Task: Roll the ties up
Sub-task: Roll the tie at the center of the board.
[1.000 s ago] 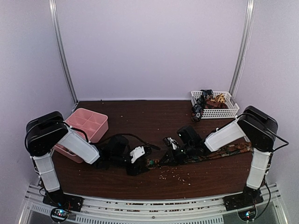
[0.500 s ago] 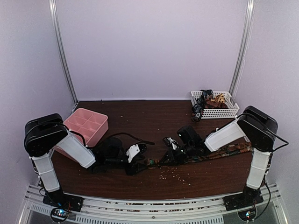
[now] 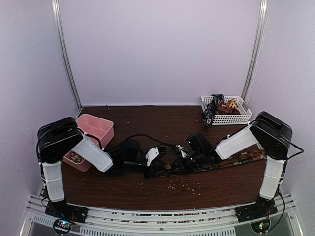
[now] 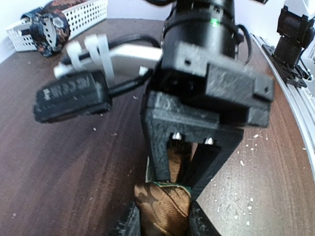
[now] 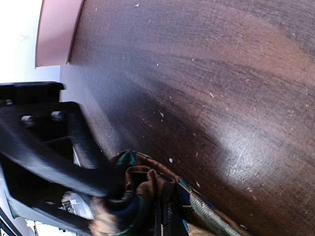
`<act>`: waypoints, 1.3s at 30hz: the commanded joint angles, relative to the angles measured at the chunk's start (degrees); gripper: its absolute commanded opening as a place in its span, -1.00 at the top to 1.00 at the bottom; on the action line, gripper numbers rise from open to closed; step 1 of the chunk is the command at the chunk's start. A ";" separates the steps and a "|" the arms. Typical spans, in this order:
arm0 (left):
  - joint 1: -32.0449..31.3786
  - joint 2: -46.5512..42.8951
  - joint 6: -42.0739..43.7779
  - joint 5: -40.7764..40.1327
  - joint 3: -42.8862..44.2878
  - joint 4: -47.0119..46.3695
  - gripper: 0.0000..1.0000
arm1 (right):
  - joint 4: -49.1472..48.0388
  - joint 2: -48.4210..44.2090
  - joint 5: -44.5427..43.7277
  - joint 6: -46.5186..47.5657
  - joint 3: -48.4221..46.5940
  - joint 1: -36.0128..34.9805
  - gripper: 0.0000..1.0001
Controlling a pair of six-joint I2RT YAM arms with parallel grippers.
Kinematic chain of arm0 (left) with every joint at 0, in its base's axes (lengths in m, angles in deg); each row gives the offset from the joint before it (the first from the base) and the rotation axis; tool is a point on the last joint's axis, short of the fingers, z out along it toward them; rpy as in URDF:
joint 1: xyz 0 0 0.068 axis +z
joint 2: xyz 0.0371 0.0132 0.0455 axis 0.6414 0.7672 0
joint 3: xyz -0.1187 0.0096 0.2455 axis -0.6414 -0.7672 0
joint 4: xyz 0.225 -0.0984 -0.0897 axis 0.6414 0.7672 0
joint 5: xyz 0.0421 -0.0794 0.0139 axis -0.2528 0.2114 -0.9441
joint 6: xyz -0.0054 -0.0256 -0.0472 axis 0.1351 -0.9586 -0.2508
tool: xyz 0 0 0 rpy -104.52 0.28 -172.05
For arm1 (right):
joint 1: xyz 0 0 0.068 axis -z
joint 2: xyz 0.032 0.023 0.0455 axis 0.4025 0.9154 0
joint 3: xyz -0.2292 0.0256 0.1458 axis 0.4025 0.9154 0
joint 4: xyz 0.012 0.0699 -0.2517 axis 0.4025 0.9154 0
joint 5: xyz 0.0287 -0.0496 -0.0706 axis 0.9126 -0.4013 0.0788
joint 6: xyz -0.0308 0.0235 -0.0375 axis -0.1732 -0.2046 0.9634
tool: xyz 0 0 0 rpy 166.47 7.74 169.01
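Observation:
A long brown patterned tie (image 3: 231, 161) lies across the table from the middle towards the right arm. Its left end is bunched into a small fold (image 4: 165, 209) between both grippers. My left gripper (image 3: 156, 167) comes in from the left, and in the left wrist view its gripper (image 4: 165, 223) is part open, with its fingers either side of the brown fold. Tip to tip with it, my right gripper (image 3: 178, 164) is shut on the same bunched end (image 5: 147, 182). More ties (image 3: 216, 105) lie heaped in the white basket.
The white basket (image 3: 237, 118) stands at the back right. A pink compartment box (image 3: 93, 130) sits at the left, behind the left arm. Pale crumbs (image 3: 184, 184) are scattered on the wood in front of the grippers. A black cable loops over the left wrist.
My left arm has swung right, up to the right gripper, and its jaws have narrowed around the tie's end. The right arm and the tie's long part have stayed put.

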 commanded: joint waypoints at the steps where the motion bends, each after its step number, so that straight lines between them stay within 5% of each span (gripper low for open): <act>1: -0.27 4.20 -1.93 2.54 1.71 -0.08 0.32 | 3.88 1.92 -3.03 0.69 0.21 0.41 1.00; 11: -0.23 5.34 0.93 0.13 0.45 6.45 0.39 | 3.40 -2.32 -2.13 0.10 1.72 0.57 0.97; 25: -0.29 5.23 3.67 -0.31 3.34 14.76 0.43 | 2.94 -10.49 2.70 -1.53 2.72 3.10 0.30; 34: -0.29 5.13 3.59 -0.54 3.47 15.29 0.38 | 3.98 -6.03 2.07 -1.83 -0.73 1.03 0.32; 39: -0.24 4.80 3.72 -0.74 3.57 15.70 0.36 | 6.42 -4.64 0.67 -0.05 -2.18 0.46 0.65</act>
